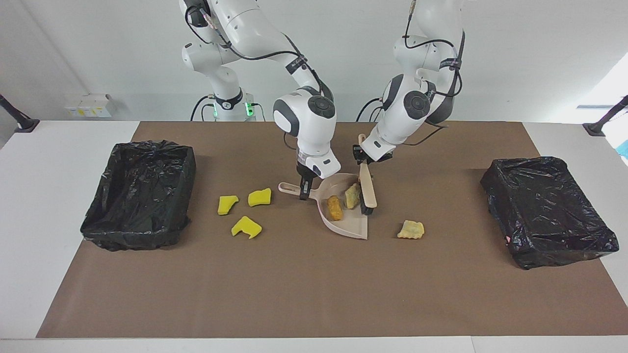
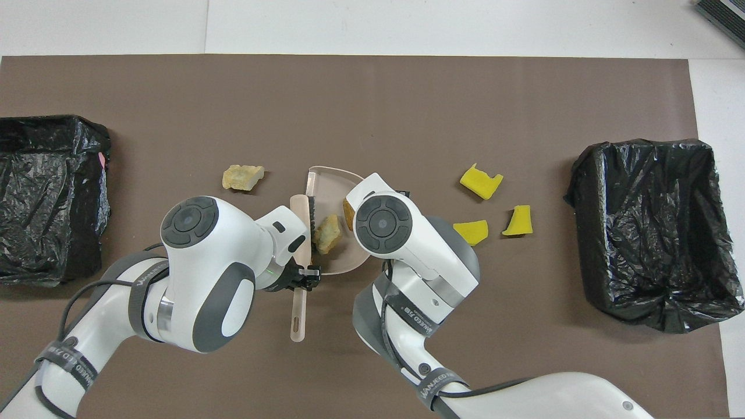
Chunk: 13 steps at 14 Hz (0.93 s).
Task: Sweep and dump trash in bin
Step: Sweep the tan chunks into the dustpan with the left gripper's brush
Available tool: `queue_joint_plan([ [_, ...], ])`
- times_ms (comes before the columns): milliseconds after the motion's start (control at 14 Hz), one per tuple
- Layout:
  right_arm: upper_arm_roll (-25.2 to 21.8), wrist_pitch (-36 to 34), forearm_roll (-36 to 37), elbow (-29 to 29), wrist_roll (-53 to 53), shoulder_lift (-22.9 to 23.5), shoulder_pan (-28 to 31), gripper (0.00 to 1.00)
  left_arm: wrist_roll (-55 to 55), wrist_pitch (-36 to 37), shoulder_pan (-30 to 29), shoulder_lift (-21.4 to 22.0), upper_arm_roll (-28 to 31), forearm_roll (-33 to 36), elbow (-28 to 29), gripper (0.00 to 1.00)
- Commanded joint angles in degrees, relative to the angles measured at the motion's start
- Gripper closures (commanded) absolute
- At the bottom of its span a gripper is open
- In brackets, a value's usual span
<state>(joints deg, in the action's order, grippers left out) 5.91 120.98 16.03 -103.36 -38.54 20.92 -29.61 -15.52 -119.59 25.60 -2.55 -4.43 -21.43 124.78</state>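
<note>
A brown mat [image 1: 314, 294] is covering most of the white tabletop [image 1: 29, 245]. A small white box [image 1: 91, 104] is sitting at the facing view's ten o'clock, near a black post [image 1: 17, 117]; a second black post [image 1: 606, 117] is standing at two o'clock.

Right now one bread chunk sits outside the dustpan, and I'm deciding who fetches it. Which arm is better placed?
Left. The left gripper holds the brush at the dustpan mouth, on the side where the stray chunk lies. The right gripper is shut on the dustpan's handle, steadying it.
</note>
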Motion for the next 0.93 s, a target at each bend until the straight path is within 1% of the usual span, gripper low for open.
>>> queue_joint_plan([
  [0, 0.4, -5.0, 4.7, -1.0, 4.1, -1.1, -1.2, 1.0, -2.3, -0.2, 1.7, -1.8, 0.7, -2.7, -2.5, 1.0],
  [143, 0.3, -6.2, 5.2, -0.9, 4.3, -1.1, -1.7, 1.0, -2.5, -0.4, 1.7, -2.7, 0.7, -3.4, -3.7, 1.0],
  [501, 0.3, -7.9, 6.6, -0.9, 6.4, -1.6, -2.3, 1.0, -2.6, 0.1, 0.9, -3.6, 0.8, -3.8, -5.5, 1.0],
  [644, 0.3, -7.9, 6.6, -0.9, 6.5, -1.6, -2.3, 1.0, -2.2, 3.9, -0.2, -2.9, 1.4, -2.6, -7.0, 1.0],
  [787, 0.3, -7.9, 6.6, -0.9, 6.5, -1.6, -2.3, 1.0, -1.3, 10.7, -5.4, -2.9, 1.4, 0.0, -10.9, 1.0],
  [859, 0.3, -7.9, 6.6, -0.9, 6.5, -1.6, -2.3, 1.0, -0.7, 12.3, -6.5, -2.8, 1.4, 0.9, -12.0, 1.0],
])
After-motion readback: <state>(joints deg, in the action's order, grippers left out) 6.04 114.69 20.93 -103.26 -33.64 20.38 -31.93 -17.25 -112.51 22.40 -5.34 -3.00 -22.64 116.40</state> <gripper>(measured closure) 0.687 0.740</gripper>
